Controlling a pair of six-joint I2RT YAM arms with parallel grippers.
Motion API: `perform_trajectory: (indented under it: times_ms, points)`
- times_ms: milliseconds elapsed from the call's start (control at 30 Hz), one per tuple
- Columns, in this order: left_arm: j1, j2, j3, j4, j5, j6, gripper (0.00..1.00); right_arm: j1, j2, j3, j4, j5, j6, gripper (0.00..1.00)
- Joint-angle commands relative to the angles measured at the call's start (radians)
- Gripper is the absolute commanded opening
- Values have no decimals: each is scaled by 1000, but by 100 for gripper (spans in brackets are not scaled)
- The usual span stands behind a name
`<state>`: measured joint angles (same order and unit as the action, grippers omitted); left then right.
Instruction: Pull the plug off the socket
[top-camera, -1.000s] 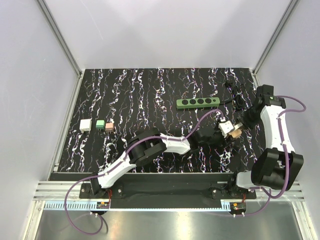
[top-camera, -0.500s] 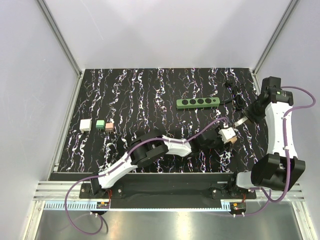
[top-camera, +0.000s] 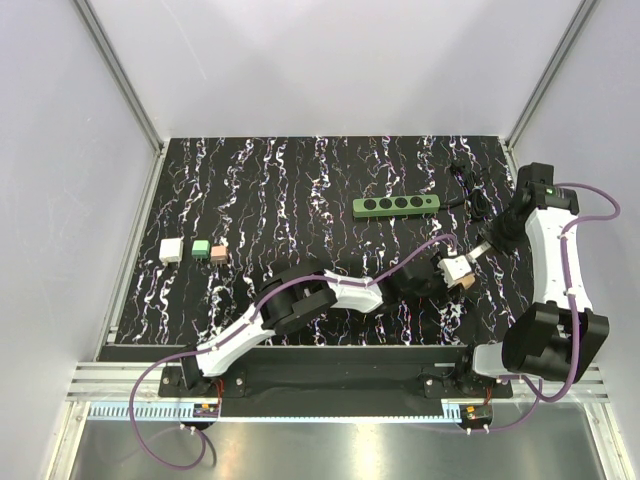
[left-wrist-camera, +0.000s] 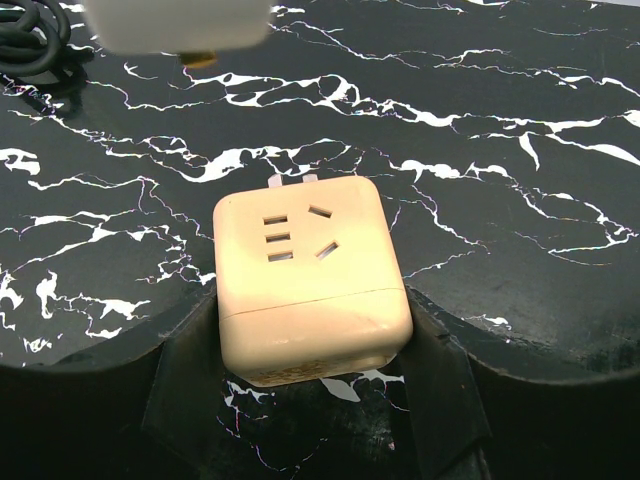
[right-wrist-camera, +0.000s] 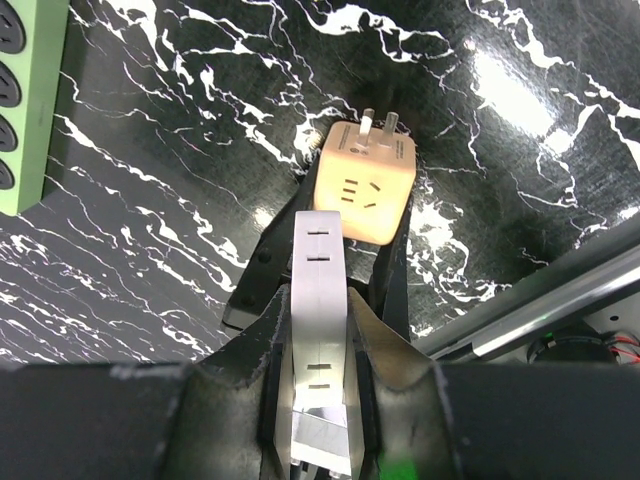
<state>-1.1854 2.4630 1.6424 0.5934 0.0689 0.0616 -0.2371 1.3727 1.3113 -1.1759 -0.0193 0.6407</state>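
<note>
The socket, a green power strip (top-camera: 396, 206), lies at the back with its four black holes bare; its end shows in the right wrist view (right-wrist-camera: 25, 100). My left gripper (top-camera: 452, 274) (left-wrist-camera: 310, 350) is shut on a cream cube adapter (left-wrist-camera: 305, 275) (right-wrist-camera: 367, 185) resting on the mat, slot face up, prongs pointing away. My right gripper (top-camera: 487, 245) (right-wrist-camera: 320, 330) is shut on a flat white plug (right-wrist-camera: 320, 300), held just above and apart from the cube. The plug's body and a brass prong show at the top of the left wrist view (left-wrist-camera: 175, 20).
The strip's coiled black cord (top-camera: 470, 190) lies at the back right, beside the right arm. Three small blocks, white (top-camera: 172, 249), green (top-camera: 201, 249) and peach (top-camera: 219, 251), sit at the left. White walls close in the black marbled mat (top-camera: 300, 180).
My right gripper pulled up and to the right away from the cube with the white plug, then eased back a little. The left gripper kept hold of the cube, moving slightly lower.
</note>
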Motion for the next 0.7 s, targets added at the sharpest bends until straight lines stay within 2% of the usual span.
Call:
perform_trajectory:
  times_ms: [0, 133, 267, 300, 333, 367, 433, 533, 567, 667]
  points:
    - [1, -7, 33, 11, 23, 21, 48, 5, -32, -10, 32, 7, -9, 0]
    - [3, -13, 33, -6, 25, 23, 53, 5, -34, -38, 47, 1, -9, 0]
    - [7, -28, 45, -49, 14, -2, 54, 5, -35, -52, 58, -4, -16, 0]
    - [10, -56, 36, -40, 8, -12, 57, 5, -38, -52, 59, -2, -19, 0]
    - [15, -77, 21, -26, 14, -28, 69, 5, -37, -53, 62, -4, -21, 0]
    - [29, -99, -22, -11, 32, -49, 72, 5, -38, -55, 61, -2, -22, 0]
    - [41, -169, -71, 52, 100, -59, 76, 5, -44, -57, 64, -2, -26, 0]
    - [50, -231, -131, 72, 126, -59, 81, 5, -46, -58, 70, -1, -30, 0]
    - [49, -242, -147, 71, 124, -54, 88, 5, -44, -58, 71, -4, -30, 0]
    - [50, -291, -185, 75, 132, -49, 90, 5, -43, -67, 81, -13, -29, 0]
